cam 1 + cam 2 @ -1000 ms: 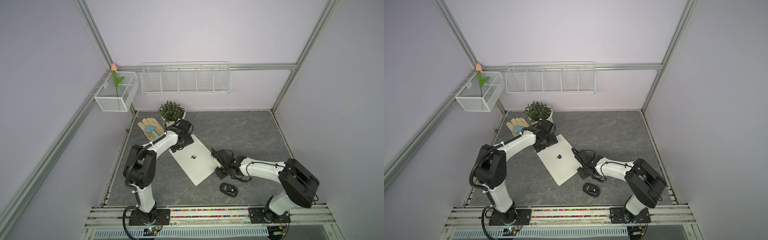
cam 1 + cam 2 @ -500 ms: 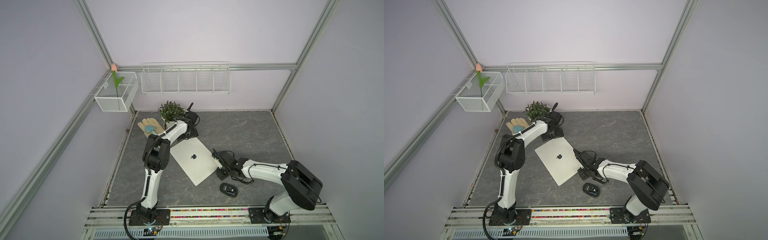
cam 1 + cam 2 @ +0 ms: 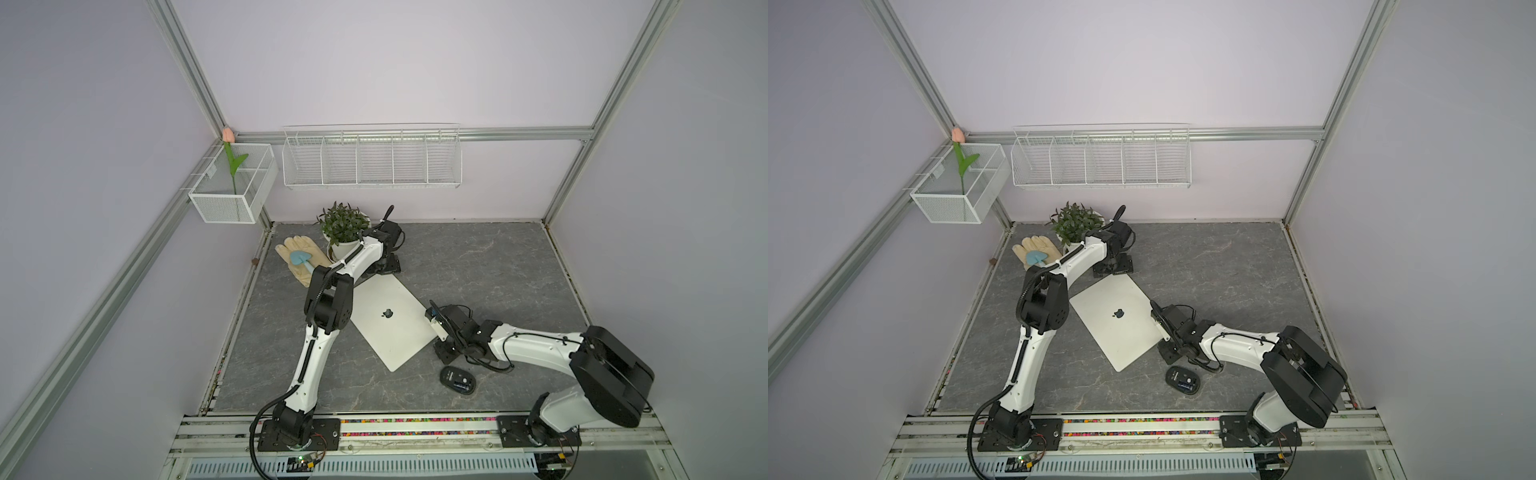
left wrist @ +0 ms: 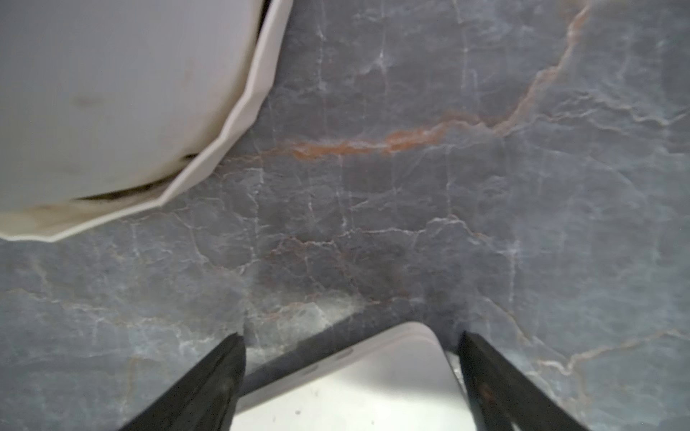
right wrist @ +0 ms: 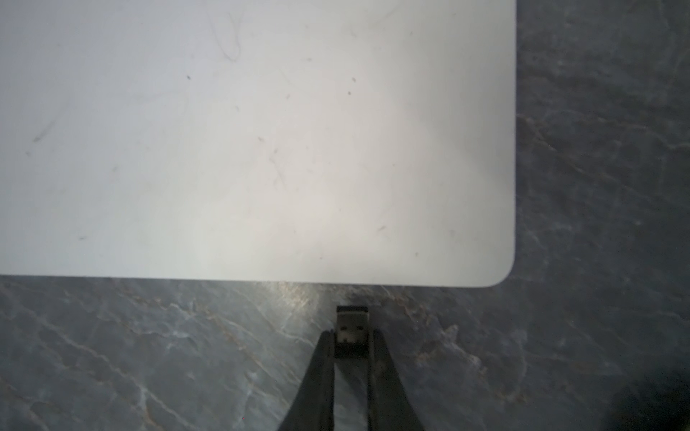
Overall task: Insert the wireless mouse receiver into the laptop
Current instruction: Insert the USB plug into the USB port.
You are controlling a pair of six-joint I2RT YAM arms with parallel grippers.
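Wireless mouse receiver (image 5: 352,328): clamped in your right gripper (image 5: 351,347), plug end just short of the laptop (image 5: 261,149) edge. Your left gripper (image 4: 350,336) gapes wide astride a laptop corner.

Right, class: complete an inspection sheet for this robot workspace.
Surface: grey marbled tabletop, no spills seen.
Job's things: laptop closed, lying flat; wireless mouse receiver just short of its edge, not inserted.
Clutter: mouse, potted plant, glove with a blue trowel on it.
Grippers: right gripper shut on the receiver; left gripper open at a laptop corner.
Cables: cables loop along both arms.
Surroundings: wire shelf and mesh basket with a tulip on the walls.
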